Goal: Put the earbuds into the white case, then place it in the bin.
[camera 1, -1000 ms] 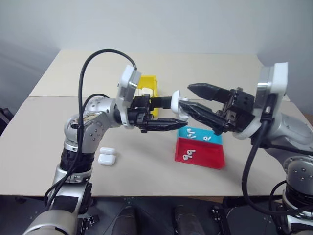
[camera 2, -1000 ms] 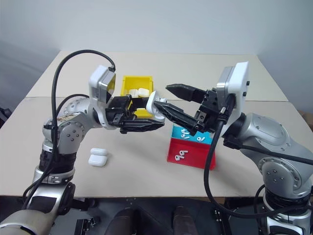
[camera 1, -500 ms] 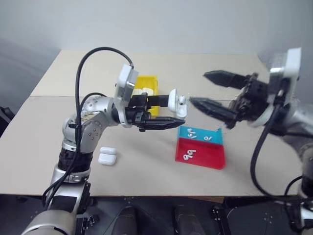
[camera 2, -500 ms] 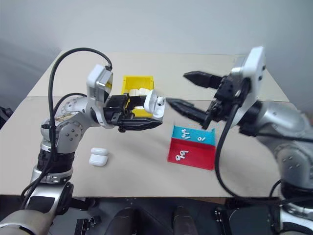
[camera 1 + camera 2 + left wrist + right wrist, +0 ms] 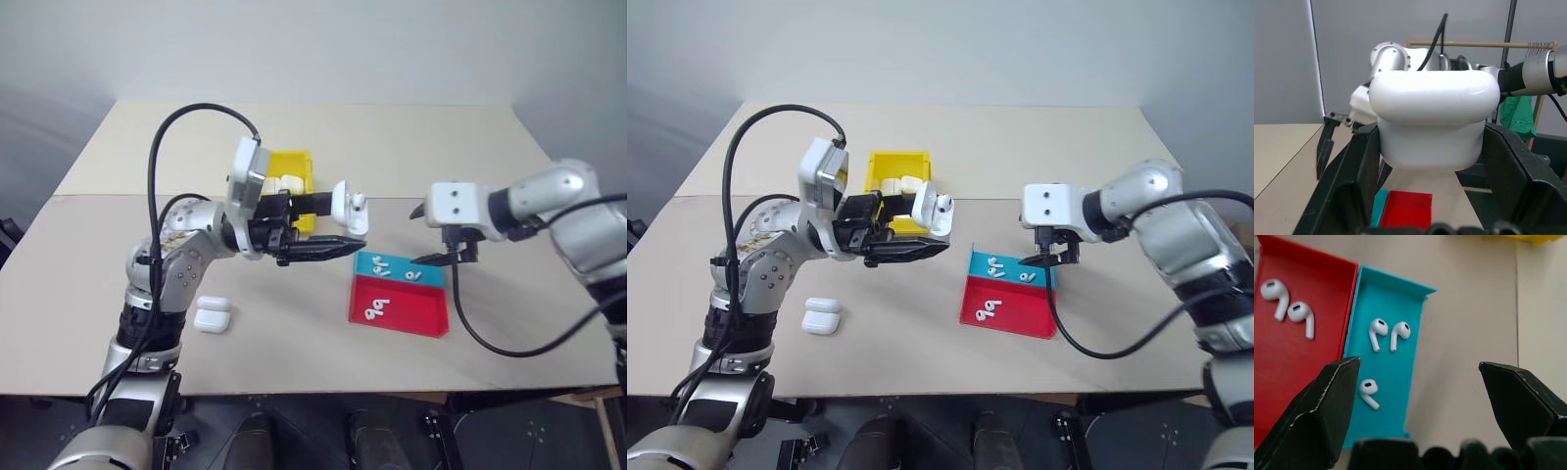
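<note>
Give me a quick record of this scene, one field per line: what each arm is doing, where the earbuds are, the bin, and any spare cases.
left gripper: shut on the open white case, held above the table
right gripper: jaws open, above the blue tray section
earbuds: three in the blue section, two in the red
tray: red and blue, flat on the table
bin: yellow, behind the held case, white cases inside
spare cases: one, on the table near the left arm

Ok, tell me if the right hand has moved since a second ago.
Yes. The right hand has left the white case held by the left hand and swung down over the blue end of the tray, fingers open.
</note>
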{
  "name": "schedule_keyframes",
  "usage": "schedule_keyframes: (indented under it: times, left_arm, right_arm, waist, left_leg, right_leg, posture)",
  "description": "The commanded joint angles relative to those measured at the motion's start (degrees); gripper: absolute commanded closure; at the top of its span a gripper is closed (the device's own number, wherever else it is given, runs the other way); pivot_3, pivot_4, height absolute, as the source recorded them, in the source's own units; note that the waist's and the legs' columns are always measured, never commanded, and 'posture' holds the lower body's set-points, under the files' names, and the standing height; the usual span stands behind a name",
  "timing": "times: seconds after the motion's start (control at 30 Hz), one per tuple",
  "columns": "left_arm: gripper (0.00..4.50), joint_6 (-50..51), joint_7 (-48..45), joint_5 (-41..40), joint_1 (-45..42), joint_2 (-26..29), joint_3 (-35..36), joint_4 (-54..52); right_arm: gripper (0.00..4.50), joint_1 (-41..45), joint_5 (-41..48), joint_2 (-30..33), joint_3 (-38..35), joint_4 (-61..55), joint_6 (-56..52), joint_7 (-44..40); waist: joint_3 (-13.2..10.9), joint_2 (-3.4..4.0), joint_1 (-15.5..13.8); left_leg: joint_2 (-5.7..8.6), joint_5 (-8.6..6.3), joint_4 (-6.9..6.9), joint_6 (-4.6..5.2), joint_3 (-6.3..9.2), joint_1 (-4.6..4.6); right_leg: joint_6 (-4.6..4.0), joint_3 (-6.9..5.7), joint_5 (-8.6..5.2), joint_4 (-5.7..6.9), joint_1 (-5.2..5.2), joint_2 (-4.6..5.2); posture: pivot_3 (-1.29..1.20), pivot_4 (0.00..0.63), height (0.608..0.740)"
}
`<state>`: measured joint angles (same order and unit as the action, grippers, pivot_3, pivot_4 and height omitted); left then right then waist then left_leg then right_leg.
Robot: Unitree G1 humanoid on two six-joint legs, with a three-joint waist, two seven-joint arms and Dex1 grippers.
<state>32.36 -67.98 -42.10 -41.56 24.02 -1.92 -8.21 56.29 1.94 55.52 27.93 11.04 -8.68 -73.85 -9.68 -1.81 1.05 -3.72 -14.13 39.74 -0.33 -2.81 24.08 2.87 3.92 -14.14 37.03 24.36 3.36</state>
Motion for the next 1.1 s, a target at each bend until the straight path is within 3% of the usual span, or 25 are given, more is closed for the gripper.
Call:
schedule_keyframes:
  times: [0.03, 0.27, 0.37, 0.43, 1.1]
  left_arm:
    - [1.72, -1.6, 0.5, -0.5, 0.3, -0.4, 0.8, -2.3]
    - [1.72, -1.6, 1.3, -0.7, 1.6, 0.1, 1.3, -3.7]
    - [1.72, -1.7, 1.7, -0.7, 1.8, 0.2, 1.4, -4.0]
    - [1.72, -1.7, 1.9, -0.8, 2.1, 0.4, 1.5, -4.5]
    - [1.72, -0.5, 2.4, -2.2, 2.6, 1.5, 1.2, -6.4]
  right_arm:
    - [0.01, 5.2, -4.8, -4.2, 0.9, 11.0, 8.8, -4.1]
    - [0.01, 14.6, -11.6, -16.0, 2.2, 33.9, 13.4, -6.0]
    - [0.55, 17.1, -13.6, -19.0, 1.8, 40.0, 15.4, -5.5]
    - [1.18, 18.3, -15.1, -20.5, 2.0, 43.0, 16.1, -5.4]
    - [1.18, 18.0, -19.2, -26.3, 0.9, 47.3, 10.2, -7.0]
  waist:
    - [0.0, 0.00, -0.1]
    - [0.0, 0.03, -0.2]
    - [0.0, 0.04, -0.2]
    - [0.0, 0.04, -0.2]
    - [0.0, 0.09, 0.0]
  left_leg:
    - [0.00, 0.00, 0.00, 0.00, 0.00, 0.00]
    - [0.00, 0.01, 0.00, -0.02, -0.01, -0.01]
    - [-0.01, 0.02, -0.01, -0.04, -0.02, -0.01]
    - [0.00, 0.02, -0.02, -0.04, -0.02, -0.01]
    - [0.00, 0.04, -0.02, -0.08, -0.02, -0.02]
  right_leg:
    - [0.00, 0.00, 0.00, -0.01, 0.00, 0.00]
    - [0.00, -0.02, 0.00, 0.01, -0.01, 0.02]
    - [0.00, -0.02, 0.00, 0.02, -0.01, 0.02]
    - [0.00, -0.02, 0.00, 0.03, -0.01, 0.02]
    - [-0.01, -0.02, 0.00, 0.09, 0.00, 0.02]
  posture:
    - [0.00, 0.150, 0.740]
    - [0.00, 0.150, 0.740]
    - [0.00, 0.150, 0.740]
    - [0.00, 0.150, 0.740]
    - [0.00, 0.150, 0.740]
